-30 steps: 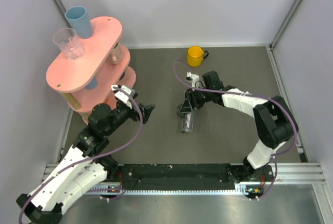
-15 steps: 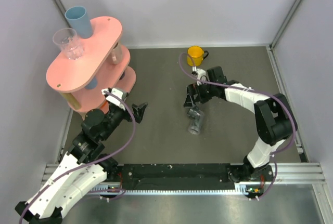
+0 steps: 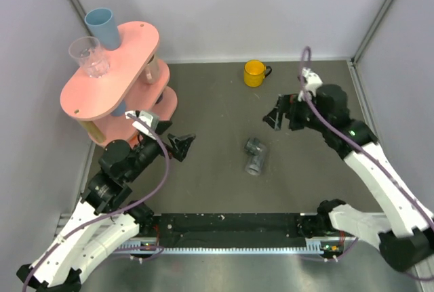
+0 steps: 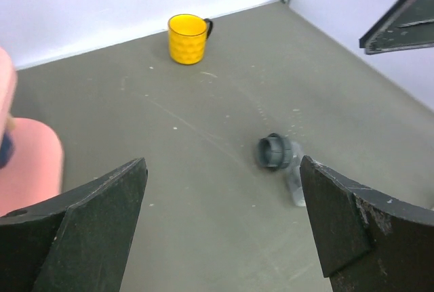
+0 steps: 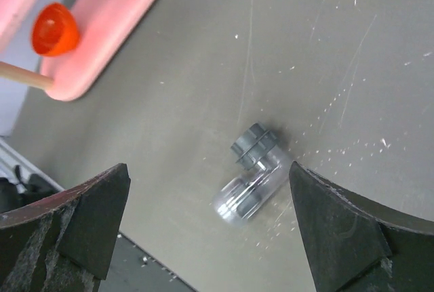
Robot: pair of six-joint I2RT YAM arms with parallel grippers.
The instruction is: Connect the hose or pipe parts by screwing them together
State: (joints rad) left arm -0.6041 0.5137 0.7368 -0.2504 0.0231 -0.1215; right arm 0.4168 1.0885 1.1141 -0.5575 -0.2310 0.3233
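The hose or pipe parts (image 3: 255, 156) lie on the grey table near the middle as one elbow-shaped piece: a dark grey ring nut (image 5: 254, 144) sits on a clear stubby cylinder (image 5: 245, 192). Nothing holds the piece. My right gripper (image 3: 277, 117) hovers up and to the right of it, open and empty, with the piece (image 5: 254, 170) showing between its fingers far below. My left gripper (image 3: 184, 146) is open and empty well to the left of the piece, and its wrist view shows the nut (image 4: 274, 152) ahead to the right.
A yellow mug (image 3: 254, 72) stands at the back of the table. The pink tiered shelf (image 3: 129, 51) at the left carries a blue cup (image 3: 102, 26) and a clear glass (image 3: 89, 56); an orange cup (image 5: 49, 29) sits on a lower tier. Walls close in the sides.
My right gripper opened, let go of the pipe piece and drew back up and to the right. The piece now lies on the table. My left arm pulled back a little.
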